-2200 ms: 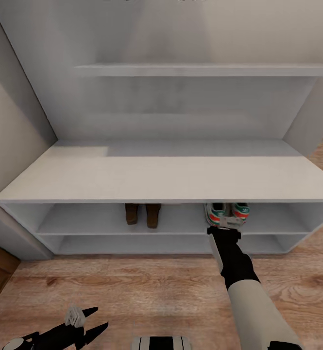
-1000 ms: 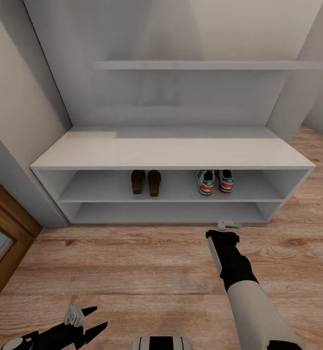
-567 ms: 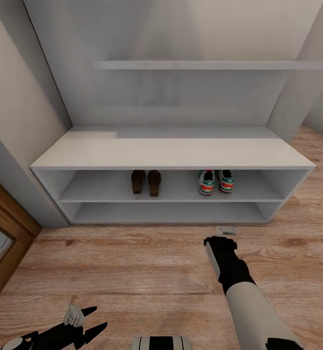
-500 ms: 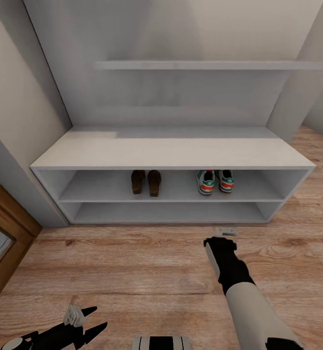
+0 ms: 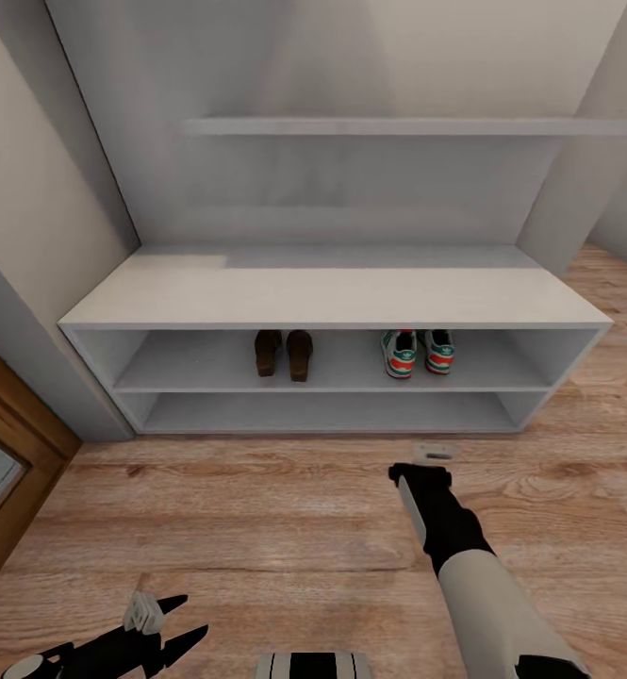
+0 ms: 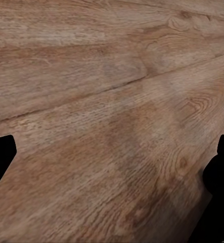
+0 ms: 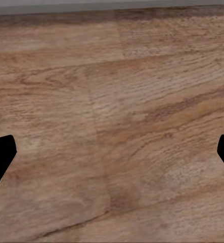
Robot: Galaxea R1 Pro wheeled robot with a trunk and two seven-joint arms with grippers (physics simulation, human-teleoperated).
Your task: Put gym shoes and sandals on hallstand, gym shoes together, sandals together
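Gym shoes [image 5: 418, 352] and sandals [image 5: 283, 354] seen paired on hallstand [image 5: 332, 294] shelf. Both pincers spread wide, nothing held: left gripper [image 6: 112, 167], right gripper [image 7: 112, 152]. Risk judged: hallstand edge clipped by careless right-arm swing, pairs jolted apart.

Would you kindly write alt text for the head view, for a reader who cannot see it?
Two brown sandals and two gym shoes sit as separate pairs on the upper open shelf of a pale hallstand. On the wood floor before it, the right gripper reaches forward and the left gripper hangs open, both empty.
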